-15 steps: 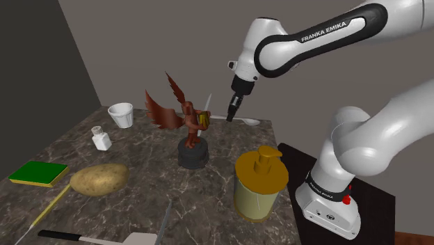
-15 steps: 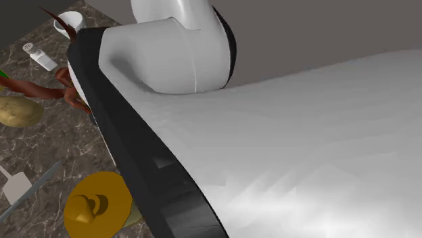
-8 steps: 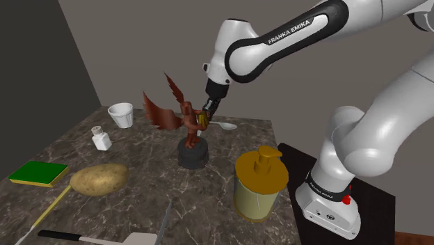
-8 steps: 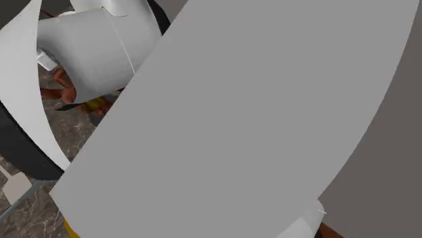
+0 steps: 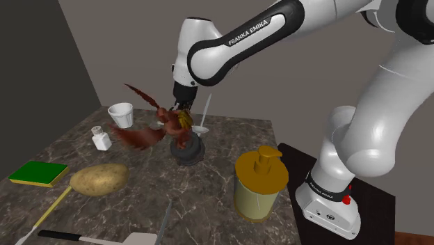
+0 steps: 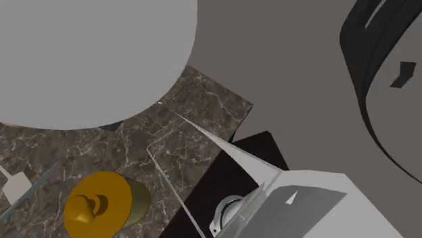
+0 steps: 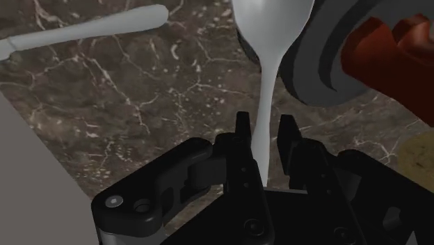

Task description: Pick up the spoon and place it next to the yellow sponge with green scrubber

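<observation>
Shoulder view: cup (image 5: 120, 114) at far-L corner of worktop (image 5: 222, 160), shaker (image 5: 101, 138) just in front. Sponge (image 5: 38, 172) at view's L edge, potato (image 5: 99, 179) just R of it. Figurine (image 5: 163, 129) mid-worktop. Dispenser (image 5: 260, 182) nearer, R, beside stand (image 5: 379, 205). Spoon (image 7: 271, 28) clasped in gripper (image 7: 264, 129), over worktop.

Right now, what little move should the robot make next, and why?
Probably lift straight up first. The hand clasps the spoon, but the tilted red-brown bird statue crowds it, on the way to the green-topped sponge.
</observation>
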`<state>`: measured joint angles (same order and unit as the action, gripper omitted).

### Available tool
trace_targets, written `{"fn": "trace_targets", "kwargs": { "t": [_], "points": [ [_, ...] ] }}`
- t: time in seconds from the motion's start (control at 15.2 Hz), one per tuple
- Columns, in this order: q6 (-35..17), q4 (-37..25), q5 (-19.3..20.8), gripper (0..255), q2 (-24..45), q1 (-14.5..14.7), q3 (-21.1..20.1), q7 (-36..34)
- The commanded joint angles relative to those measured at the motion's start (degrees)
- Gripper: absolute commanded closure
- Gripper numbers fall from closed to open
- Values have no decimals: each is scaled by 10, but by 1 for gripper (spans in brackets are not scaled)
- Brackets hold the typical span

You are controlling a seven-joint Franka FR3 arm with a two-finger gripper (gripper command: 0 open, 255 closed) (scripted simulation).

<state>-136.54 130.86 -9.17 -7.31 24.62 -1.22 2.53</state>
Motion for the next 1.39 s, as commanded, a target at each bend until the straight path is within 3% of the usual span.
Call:
{"fn": "trace_targets", "kwargs": {
  "t": [0.0, 0.79, 1.12, 1.19, 1.32],
  "points": [
    [3, -41, 5, 255, 37, 5, -8, -17],
    [74, -361, 57, 255, 278, 51, -33, -121],
    [141, -554, 76, 255, 403, 77, -33, -153],
    [174, -640, 82, 255, 455, 87, -32, -162],
    [159, -627, 81, 255, 457, 87, -32, -161]
  ]
}}
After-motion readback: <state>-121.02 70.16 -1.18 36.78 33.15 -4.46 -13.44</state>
